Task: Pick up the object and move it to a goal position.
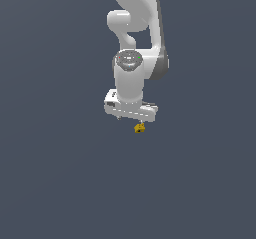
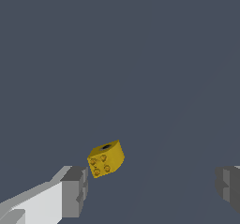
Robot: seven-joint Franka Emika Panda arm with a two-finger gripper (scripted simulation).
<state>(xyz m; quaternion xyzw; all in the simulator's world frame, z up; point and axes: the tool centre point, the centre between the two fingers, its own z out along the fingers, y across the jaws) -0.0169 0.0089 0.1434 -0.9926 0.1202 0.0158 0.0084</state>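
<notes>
A glossy white jointed robot arm (image 1: 137, 38) reaches down from the upper edge of the exterior view, its thick segments stacked almost vertically. A round grey wrist joint with small red and green marks (image 1: 128, 59) faces the camera. Below it sits the wide, flat white gripper body, tilted so that its end toward the exterior view's right hangs a little lower. The white gripper with grey finger pads (image 2: 151, 186) points downward.

In the wrist view, the two grey finger pads (image 2: 75, 190) stand far apart at opposite sides of the picture, so the hand is released and spread wide, grasping nothing.

The small yellow-orange blocky lump with darker round studs on one face and a dark hole on another (image 2: 106, 158) lies between the fingers, much closer to one pad than to the other. It sits just beside that pad, with a thin gap showing between them. In the exterior view the same lump (image 1: 140, 128) appears just below the lower end of the gripper body, very small against the arm. Whether it is touching the fingertips there is too small to tell.

The ground is a plain, flat, dark blue-grey surface (image 1: 60, 183) that fills both pictures, with no visible edge, wall or horizon. A faint paler diagonal band crosses it in the wrist view.
</notes>
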